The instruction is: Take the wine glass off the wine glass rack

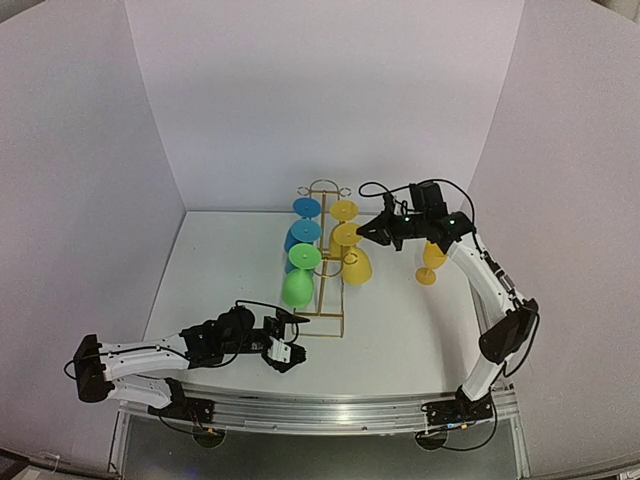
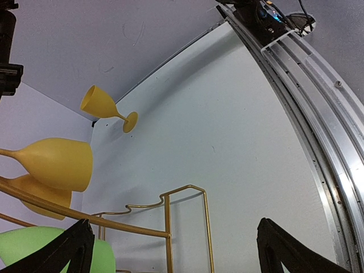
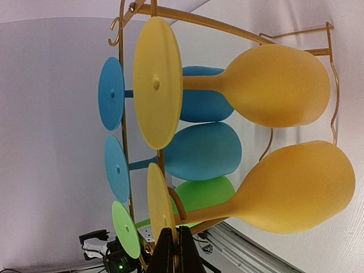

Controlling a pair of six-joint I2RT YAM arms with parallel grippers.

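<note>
near left, low over the table (image 1: 400, 330): left gripper (image 1: 297, 340), fingers spread as wide as can be, holding nothing, touching nothing, pointed right toward the near end of the wine glass rack (image 2: 168, 239) and apart from it.

middle of the table: the gold wire rack, standing, running near to far, rounded end at the far side. along its left side, hung foot-up: two blue wine glasses (image 3: 202, 151) at the far end, then a green wine glass (image 1: 297, 288) nearest. along its right side, hung the same way: far yellow wine glass (image 3: 273, 85) and near yellow wine glass (image 3: 296, 187), not yet off the wire, stem in the rack.

right of the rack: right gripper (image 3: 174, 250), reached in from the right, fingers pressed fully together, fingertips (image 3: 165, 253) right at the rim of the near yellow wine glass's foot. cannot tell whether pinching that rim or only beside it.

further right, well apart from the rack: loose yellow wine glass (image 1: 430, 262), upright on the table behind the right arm.
</note>
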